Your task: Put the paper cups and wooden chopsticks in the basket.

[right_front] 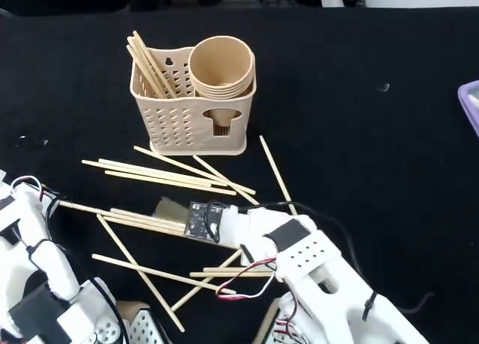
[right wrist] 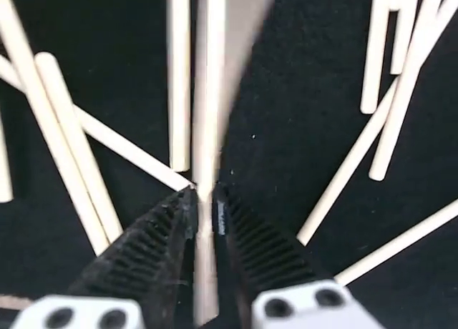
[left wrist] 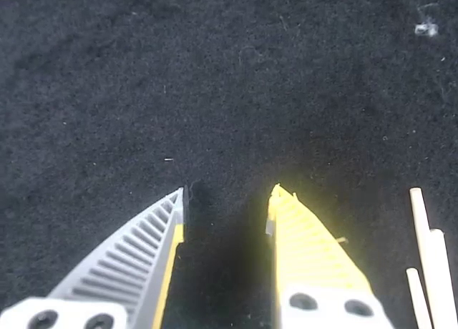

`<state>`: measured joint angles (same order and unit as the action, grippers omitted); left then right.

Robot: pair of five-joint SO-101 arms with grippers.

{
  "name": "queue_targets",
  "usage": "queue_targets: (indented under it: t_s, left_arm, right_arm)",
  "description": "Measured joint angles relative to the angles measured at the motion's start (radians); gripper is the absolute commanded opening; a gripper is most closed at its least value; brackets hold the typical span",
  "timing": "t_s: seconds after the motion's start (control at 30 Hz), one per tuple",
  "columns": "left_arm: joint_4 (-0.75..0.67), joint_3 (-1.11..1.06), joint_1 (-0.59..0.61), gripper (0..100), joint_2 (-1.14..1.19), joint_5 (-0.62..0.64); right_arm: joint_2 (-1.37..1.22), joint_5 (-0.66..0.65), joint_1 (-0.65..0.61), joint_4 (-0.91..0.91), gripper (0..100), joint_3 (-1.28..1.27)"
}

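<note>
The basket [right_front: 176, 123] stands upright toward the far side of the black bench [right_front: 359, 134], with bare cloth open behind it and out to both sides. A purple thing [right_front: 470, 105] sits well apart at the bench's edge. One compartment holds the cups [right_front: 221, 63], nested in a stack whose rim rises above the basket wall. The other holds a sheaf of stowed chopsticks [right_front: 153, 71] leaning outward over the basket's edge. On the near side of the basket the loose chopsticks [right_front: 165, 172] lie flat in a crossed scatter — the closest just beside its foot, others overlapping farther toward the arms, one lying alone off the corner below the cups. The right gripper [right wrist: 204, 194] is down in that scatter, well to the near side of the basket. Its fingers are clenched on a single held chopstick [right wrist: 206, 129] that runs straight out past the tips, with neighbours close on both flanks. The left gripper [left wrist: 229, 193] hangs farther from the basket over bare cloth, fingers released and apart with nothing between them — a few chopstick ends [left wrist: 429, 257] lie just beside one finger.
</note>
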<state>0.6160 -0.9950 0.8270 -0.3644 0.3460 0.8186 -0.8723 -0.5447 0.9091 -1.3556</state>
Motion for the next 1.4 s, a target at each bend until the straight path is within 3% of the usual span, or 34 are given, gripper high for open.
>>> queue_targets:
  t_s: [0.17,0.47,0.67,0.8,1.07,1.23,1.4]
  left_arm:
    - [0.000,0.000,0.000,19,0.000,0.000]
    - [0.000,0.000,0.000,19,0.000,0.000]
    - [0.000,0.000,0.000,19,0.000,0.000]
    - [0.000,0.000,0.000,19,0.000,0.000]
    - [0.000,0.000,0.000,19,0.000,0.000]
    - [0.000,0.000,0.000,19,0.000,0.000]
    - [0.000,0.000,-0.021,19,0.000,0.000]
  right_arm:
    - [0.006,0.000,0.026,0.021,1.1,0.029]
    - [0.006,-0.032,0.135,0.210,1.1,0.298]
    - [0.006,0.261,0.014,0.308,1.1,0.545]
    - [0.006,0.417,-0.032,0.272,1.1,0.741]
    - [0.006,0.721,-0.041,-0.169,1.2,0.753]
    - [0.005,0.876,-0.043,-0.649,1.2,0.562]
    - [-0.048,0.913,-0.043,-1.097,1.1,0.497]
